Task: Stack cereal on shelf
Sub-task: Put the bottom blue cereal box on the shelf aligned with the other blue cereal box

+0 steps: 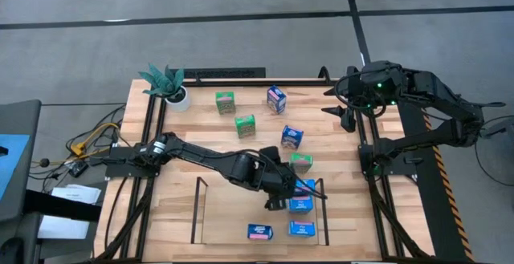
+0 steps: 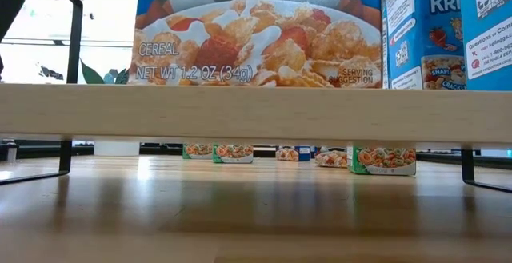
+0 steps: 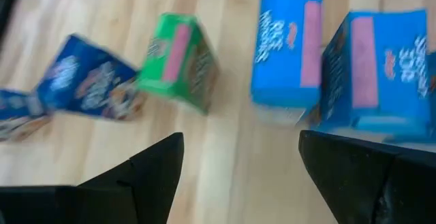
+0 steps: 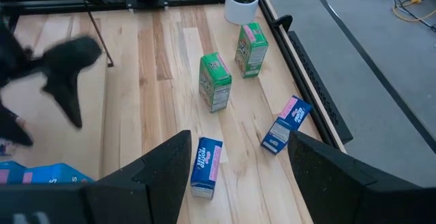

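Note:
The shelf, dark thin rails on a light wood base, stands at the table's near edge with several blue cereal boxes on its right part. My left gripper hovers open just left of the two rear boxes, with nothing between its fingers. On the table beyond lie or stand a green box, two blue boxes and two more green ones. My right gripper waits open and raised at the far right, its fingers with nothing between them.
A potted teal-leaved plant stands at the far left corner. The black table frame rails run along both sides. The shelf's left half is bare wood. Loose boxes are scattered over the table's far middle.

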